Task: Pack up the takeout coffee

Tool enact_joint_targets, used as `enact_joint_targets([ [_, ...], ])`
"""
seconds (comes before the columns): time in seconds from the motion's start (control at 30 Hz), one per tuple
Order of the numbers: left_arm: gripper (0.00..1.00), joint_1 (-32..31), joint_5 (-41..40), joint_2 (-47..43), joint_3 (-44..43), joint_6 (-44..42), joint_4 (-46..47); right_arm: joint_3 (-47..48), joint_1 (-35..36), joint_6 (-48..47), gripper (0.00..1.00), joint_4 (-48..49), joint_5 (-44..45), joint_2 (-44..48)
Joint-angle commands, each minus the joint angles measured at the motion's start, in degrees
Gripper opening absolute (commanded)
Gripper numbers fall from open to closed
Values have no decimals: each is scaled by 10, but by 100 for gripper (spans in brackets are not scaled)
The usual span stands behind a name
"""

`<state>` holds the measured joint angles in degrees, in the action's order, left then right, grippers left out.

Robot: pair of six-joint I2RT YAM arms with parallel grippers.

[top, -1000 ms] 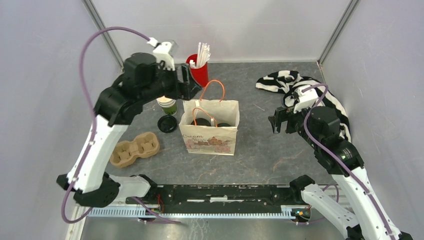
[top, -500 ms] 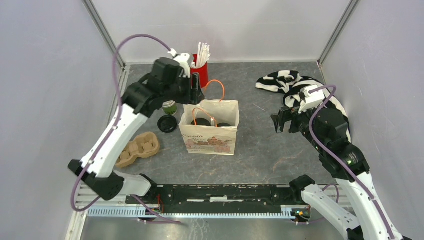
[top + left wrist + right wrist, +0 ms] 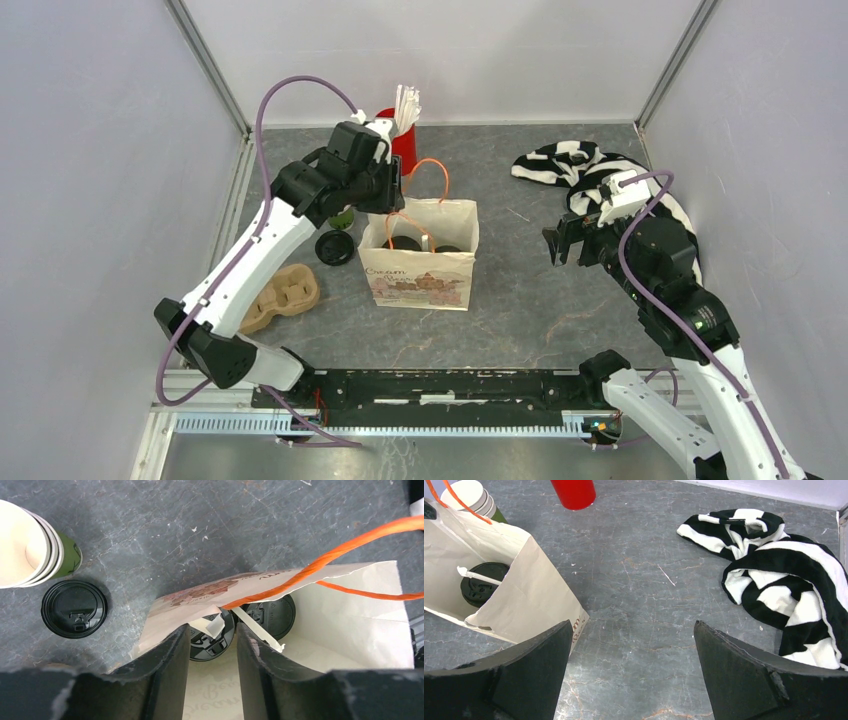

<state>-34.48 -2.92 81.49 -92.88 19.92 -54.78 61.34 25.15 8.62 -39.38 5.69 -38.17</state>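
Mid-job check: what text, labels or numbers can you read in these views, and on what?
"Cream": script on the front of the paper bag.
Smaller writing beneath it: too blurred to read.
Embossed marks on the loose black lid: too small to read.
No other text readable.

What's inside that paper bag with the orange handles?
A black lid and a second lid sit side by side in the bag, with a white paper strip over them. The cups beneath are covered.
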Motion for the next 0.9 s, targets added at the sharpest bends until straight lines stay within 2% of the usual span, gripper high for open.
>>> enact_joint_targets([
  [0.0,44,-1,2,-13,17,20,23,-4,3,10,98,31,11,1],
  [0.27,35,-1,15,-14,51,13,62,-8,3,9,98,36,9,0],
  [0.37,20,-1,13,-9,31,3,58,-5,3,9,98,35,9,-1],
  [0.57,2,-2,-2,-30,-8,-16,34,-4,3,7,98,35,11,2],
  [0.73,2,-6,4,-41,-46,-8,-10,-6,3,9,98,33,10,5],
  [0.87,2,-5,44,-63,-33,53,11,-7,3,9,98,29,10,9],
])
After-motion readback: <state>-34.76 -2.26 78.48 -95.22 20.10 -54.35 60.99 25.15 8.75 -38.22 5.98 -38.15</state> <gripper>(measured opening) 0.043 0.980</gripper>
